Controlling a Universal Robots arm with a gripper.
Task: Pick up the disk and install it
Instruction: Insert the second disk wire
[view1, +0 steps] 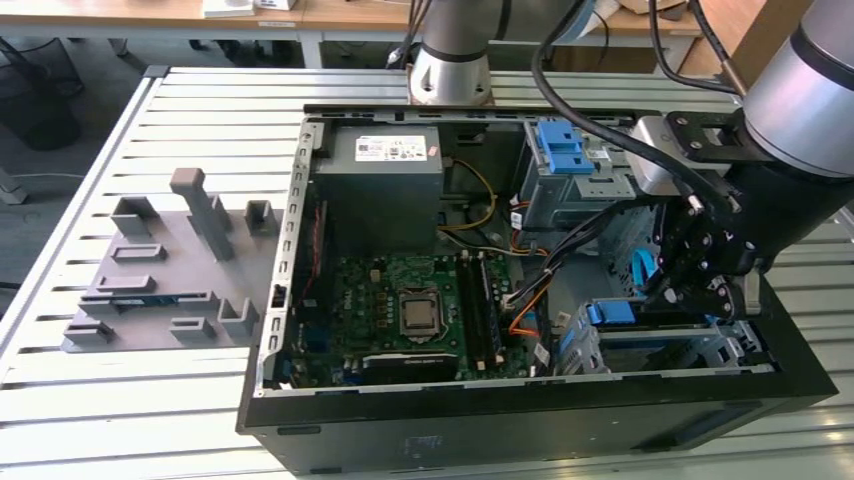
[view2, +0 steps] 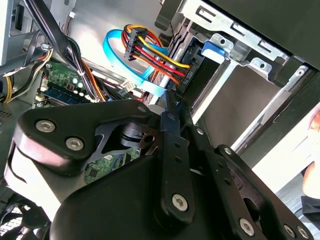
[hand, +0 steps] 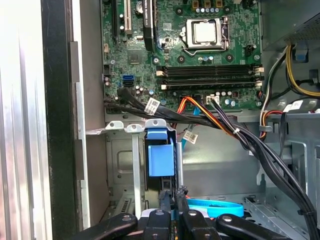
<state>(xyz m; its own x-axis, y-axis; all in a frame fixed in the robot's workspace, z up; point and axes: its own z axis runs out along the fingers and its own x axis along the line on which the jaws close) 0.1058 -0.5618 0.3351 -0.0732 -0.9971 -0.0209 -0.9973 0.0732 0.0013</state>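
**Gripper down at the drive bay**

In the exterior view, the gripper (view1: 694, 285) is seen at the right of the frame, low inside the open computer case (view1: 400, 440). It is placed just above the drive cage (view1: 667, 345) in the lower right. A grey tool rack (view1: 167, 270) is seen on the left.

In the second wrist view, the fingers (view2: 172, 125) are pressed close together, near a plug with coloured wires (view2: 150, 52).

In the first wrist view, the disk (hand: 160, 157) is seen on edge in its bay at the lower middle, by its blue frame. The closed fingertips are right beside it. A grip on it cannot be told.
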